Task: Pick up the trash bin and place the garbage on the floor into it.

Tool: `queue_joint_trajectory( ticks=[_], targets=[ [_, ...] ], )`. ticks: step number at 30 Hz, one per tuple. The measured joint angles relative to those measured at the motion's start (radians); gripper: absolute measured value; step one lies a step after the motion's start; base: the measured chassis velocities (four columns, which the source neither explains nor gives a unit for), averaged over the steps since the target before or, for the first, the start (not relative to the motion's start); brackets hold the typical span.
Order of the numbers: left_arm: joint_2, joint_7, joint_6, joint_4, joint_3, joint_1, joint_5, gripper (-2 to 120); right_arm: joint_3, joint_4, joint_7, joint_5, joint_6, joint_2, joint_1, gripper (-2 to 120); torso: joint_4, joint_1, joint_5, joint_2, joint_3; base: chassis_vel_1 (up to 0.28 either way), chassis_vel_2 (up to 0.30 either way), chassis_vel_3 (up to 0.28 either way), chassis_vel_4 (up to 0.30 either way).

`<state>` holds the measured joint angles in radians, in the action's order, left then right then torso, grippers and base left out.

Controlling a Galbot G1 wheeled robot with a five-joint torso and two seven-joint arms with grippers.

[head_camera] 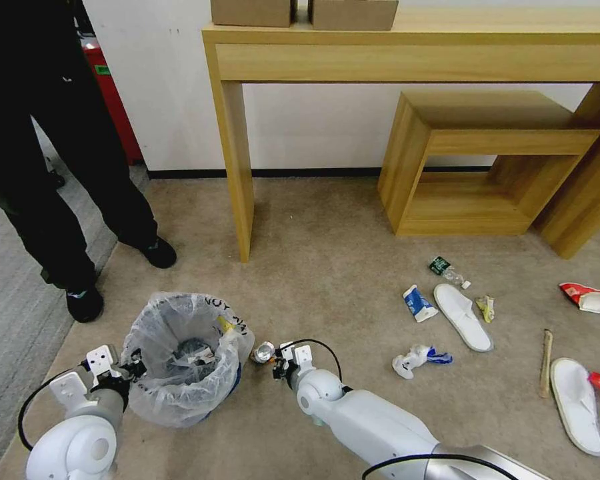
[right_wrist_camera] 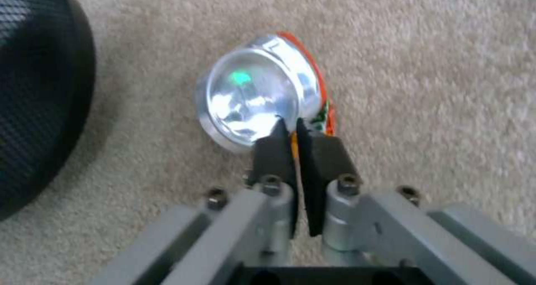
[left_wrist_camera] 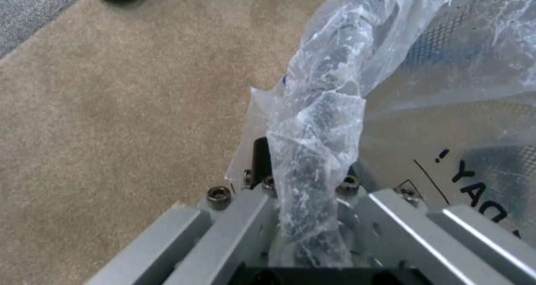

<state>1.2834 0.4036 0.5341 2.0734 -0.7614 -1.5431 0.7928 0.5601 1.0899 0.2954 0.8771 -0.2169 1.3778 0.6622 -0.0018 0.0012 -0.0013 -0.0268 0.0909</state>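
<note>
The trash bin (head_camera: 180,360) stands just left of the small can (head_camera: 263,351), so there is little room between them. Behind and to the right of the can the floor (head_camera: 327,280) lies open. Farther right, slippers (head_camera: 463,316), a bottle (head_camera: 449,270) and paper scraps (head_camera: 417,358) lie in the way.

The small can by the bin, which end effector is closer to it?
Right. The right end effector is just opening beside the small can; the left end effector grips the trash bin's bag at its left edge.
</note>
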Motion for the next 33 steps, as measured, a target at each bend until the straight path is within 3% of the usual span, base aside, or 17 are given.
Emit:
queue_joint_trajectory(
  ticks=[24,30,33],
  targets=[
    [0.012,-0.003,-0.006,0.018,-0.008,-0.008,0.002,1,0.085,-0.182,-0.023,-0.008,0.021,0.109,-0.096,96,0.0001,0.000,-0.0001,0.000,0.000,0.000,0.000,0.000,0.000],
    [0.015,-0.004,-0.012,0.010,-0.002,-0.003,0.000,1,0.091,-0.196,-0.036,-0.019,0.033,0.116,-0.098,100,0.0001,0.000,-0.0002,0.000,0.000,0.000,0.000,0.000,0.000],
    [0.014,-0.004,-0.013,0.007,-0.001,0.003,0.002,1,0.098,-0.198,-0.040,-0.026,0.035,0.117,-0.098,92,0.0000,0.000,-0.0001,0.000,0.000,0.000,0.000,0.000,0.000]
  ],
)
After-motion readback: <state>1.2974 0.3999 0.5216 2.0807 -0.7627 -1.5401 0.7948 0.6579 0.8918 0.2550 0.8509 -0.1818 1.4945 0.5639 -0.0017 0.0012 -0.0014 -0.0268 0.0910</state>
